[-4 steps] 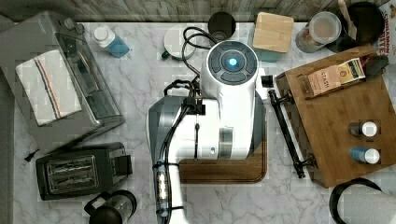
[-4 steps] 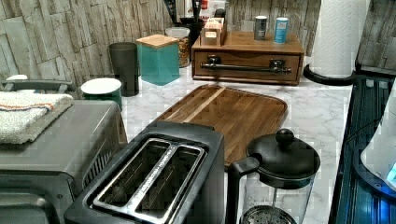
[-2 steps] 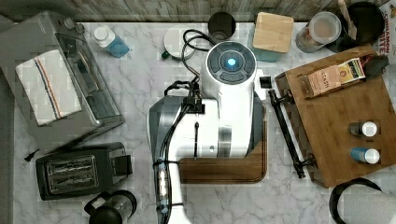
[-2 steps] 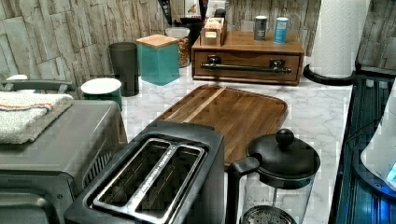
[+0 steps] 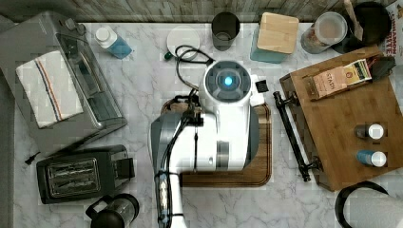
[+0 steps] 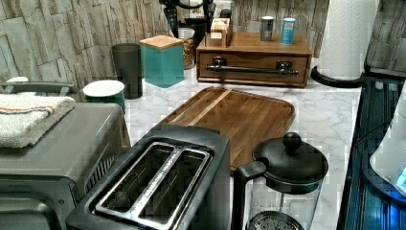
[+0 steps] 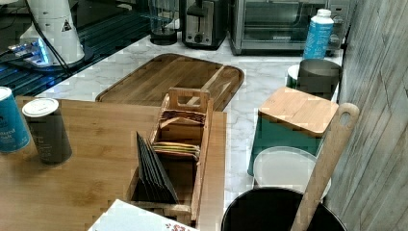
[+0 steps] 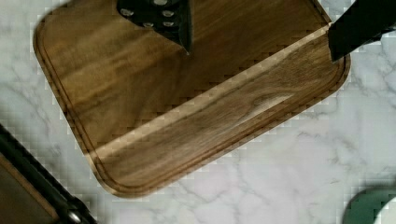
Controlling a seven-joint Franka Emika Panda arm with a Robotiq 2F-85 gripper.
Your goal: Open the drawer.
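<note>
in the top view the arm (image 5: 223,128) hangs over the cutting board (image 5: 263,166) at the middle; to the top view's right sits the box (image 5: 347,133), its drawer (image 6: 253,64) shut, facing the board. in the wrist view the gripper (image 8: 259,35) hovers above the board, jaws spread wide, holding nothing. the drawer looks light, stiff wood, likely to slide easily, so the box might creep along the marble. the best hold is the thin black handle (image 5: 292,137), gripped mid-bar between its brackets; the bar may be slick.
</note>
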